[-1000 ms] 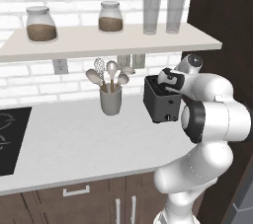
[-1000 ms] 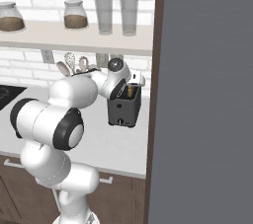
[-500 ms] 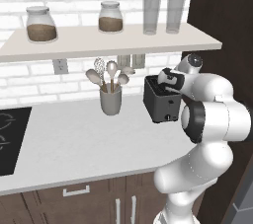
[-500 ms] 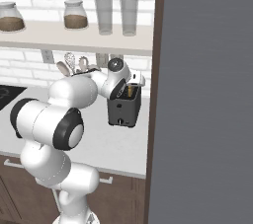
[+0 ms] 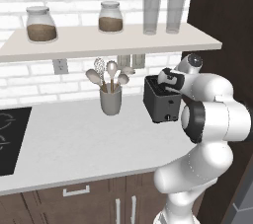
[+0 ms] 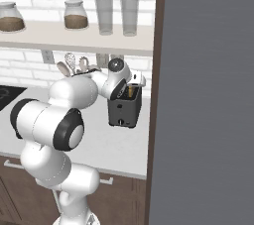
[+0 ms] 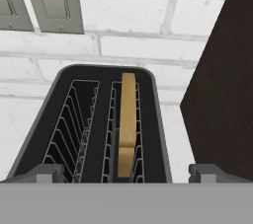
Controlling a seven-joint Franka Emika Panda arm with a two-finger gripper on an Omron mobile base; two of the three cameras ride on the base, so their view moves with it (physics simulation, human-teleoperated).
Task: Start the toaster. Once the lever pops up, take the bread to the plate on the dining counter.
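Fingers poised wide over the toaster top

Toast first: the flat tan-brown slice of bread (image 7: 127,124) stands on edge in the right-hand slot of the small dark grey boxy toaster (image 7: 94,129), as my hand camera sees it, with the left slot's wire cage bare. I see my fingers (image 7: 47,172) spread wide, one tip at each bottom corner of that view, gripping nothing, with the toaster's top lying between them.

From the left base camera the toaster (image 5: 160,100) sits on the pale bench (image 5: 74,139) at its right end, close to the dark brown cabinet side (image 5: 225,30), and my gripper (image 5: 165,79) hangs just above its top. A grey cup of wooden spoons and a whisk (image 5: 110,92) stands to the toaster's left, apart from it. On the shelf (image 5: 99,43) above I see two lidded glass jars with brown contents (image 5: 111,18) and two clear tumblers (image 5: 151,16).

From the right base camera the bread (image 6: 130,90) pokes up out of the toaster (image 6: 125,107) beside my wrist.
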